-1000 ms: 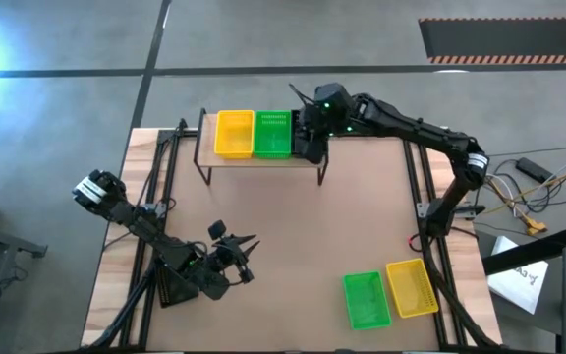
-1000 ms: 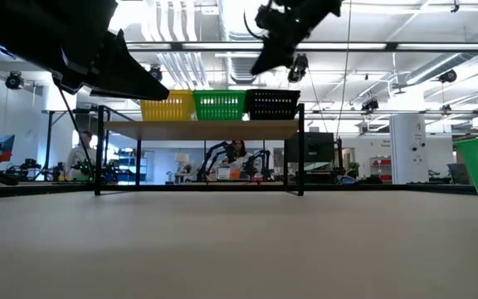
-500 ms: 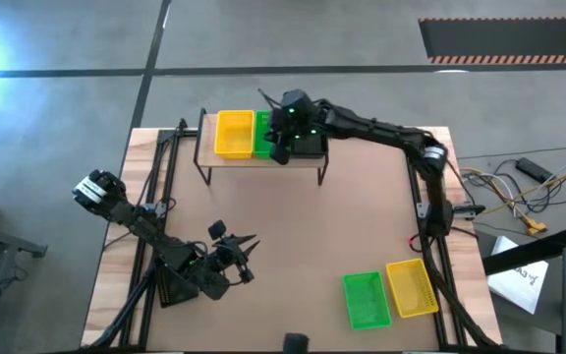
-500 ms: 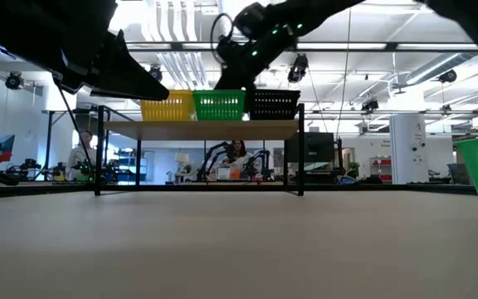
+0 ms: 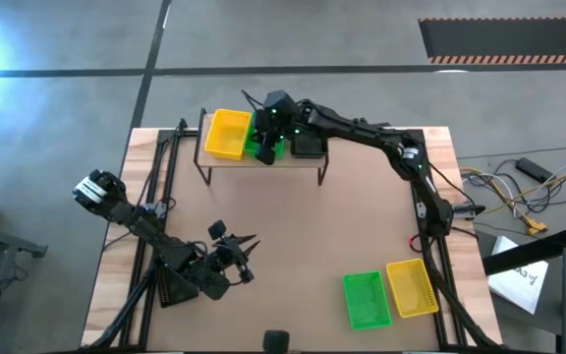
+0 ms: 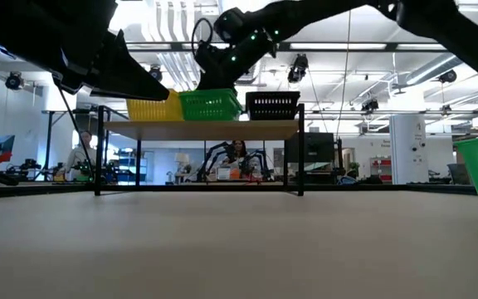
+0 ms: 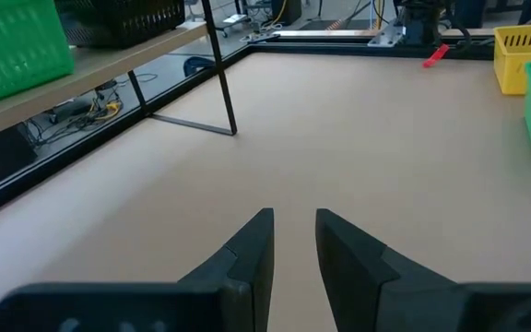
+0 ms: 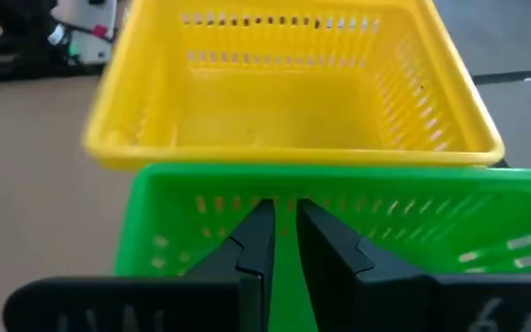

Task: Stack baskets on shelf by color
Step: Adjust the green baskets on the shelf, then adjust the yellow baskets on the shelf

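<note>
Green basket [image 5: 262,148] on the shelf [image 5: 308,162], tilted against the yellow basket [image 5: 226,134]; right end effector [image 5: 271,133] on it. Low view: green basket [image 6: 210,104] lifted clear of black basket [image 6: 272,105]. Left wrist: left end effector [image 7: 291,242] slightly apart, empty, over bare surface [image 7: 358,148]. Right wrist: fingers [image 8: 256,242] clamped on green rim.

Six mesh baskets in all: two yellow baskets [image 5: 228,134] [image 5: 412,287], two green baskets [image 5: 261,147] [image 5: 367,300], and two black baskets [image 5: 309,145]. One wooden shelf [image 5: 263,162]. Two dark robot arms.
</note>
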{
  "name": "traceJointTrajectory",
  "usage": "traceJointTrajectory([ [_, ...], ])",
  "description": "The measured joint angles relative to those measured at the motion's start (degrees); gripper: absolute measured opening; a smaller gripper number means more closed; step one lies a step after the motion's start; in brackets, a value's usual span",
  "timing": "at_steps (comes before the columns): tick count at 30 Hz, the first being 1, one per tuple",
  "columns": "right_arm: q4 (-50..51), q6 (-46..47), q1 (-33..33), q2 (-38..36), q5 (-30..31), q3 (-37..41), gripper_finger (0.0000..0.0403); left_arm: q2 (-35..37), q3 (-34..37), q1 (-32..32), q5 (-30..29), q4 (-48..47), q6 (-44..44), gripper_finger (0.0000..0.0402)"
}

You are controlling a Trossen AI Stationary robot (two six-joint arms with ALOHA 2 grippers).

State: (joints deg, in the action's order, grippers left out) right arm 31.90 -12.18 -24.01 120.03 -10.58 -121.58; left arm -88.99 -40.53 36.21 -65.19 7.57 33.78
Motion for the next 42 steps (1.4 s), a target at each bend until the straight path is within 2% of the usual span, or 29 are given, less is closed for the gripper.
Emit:
traceJointTrajectory([
  [7,12.3,-5.9,0.4,-8.5,0.1,0.6,0.0043,0.0,0.0,0.0,0.0,0.0,0.0,0.0067],
  [11,20.4,-8.4,0.5,-17.0,0.1,6.2,0.0043,0.0,0.0,0.0,-0.2,0.0,0.2,0.0067],
  [13,21.0,-8.3,0.4,-22.5,0.5,11.9,0.0043,0.1,0.0,0.0,-1.6,0.4,0.4,0.0067],
  [17,15.8,-5.1,0.9,-35.3,3.3,28.2,0.0042,3.6,-1.1,-0.6,-4.3,0.6,-2.0,0.0067],
  [20,9.8,-1.0,3.1,-45.1,5.3,42.2,0.0042,8.7,-3.2,-2.7,-4.2,0.6,-8.9,0.0062],
  [22,4.6,2.8,5.5,-51.0,6.9,51.5,0.0042,12.9,-4.9,-5.1,-2.1,0.5,-15.7,0.0051],
  [24,-2.0,6.3,8.5,-56.4,8.5,60.7,0.0042,17.4,-6.8,-8.7,3.0,-0.3,-22.7,0.0034],
  [26,-9.8,9.3,11.8,-60.7,10.0,69.8,0.0042,21.4,-9.4,-14.1,9.2,-4.5,-26.0,0.0013],
  [29,-20.4,12.8,16.8,-65.1,12.6,81.0,0.0042,25.2,-14.5,-23.8,15.2,-18.4,-26.6,0.0004],
  [31,-23.6,14.8,19.4,-67.6,15.3,86.2,0.0042,26.1,-18.6,-30.5,15.6,-29.1,-24.7,0.0005],
  [36,-23.7,20.7,23.7,-72.6,22.8,92.6,0.0043,26.4,-27.7,-47.0,19.3,-53.8,-18.1,0.0001],
  [39,-24.1,22.2,25.1,-75.0,24.2,94.6,0.0043,26.4,-29.4,-55.5,22.1,-60.9,-16.5,0.0001],
  [42,-24.4,23.4,26.1,-76.3,24.3,96.0,0.0043,26.4,-28.8,-63.2,28.3,-64.2,-16.3,0.0001],
])
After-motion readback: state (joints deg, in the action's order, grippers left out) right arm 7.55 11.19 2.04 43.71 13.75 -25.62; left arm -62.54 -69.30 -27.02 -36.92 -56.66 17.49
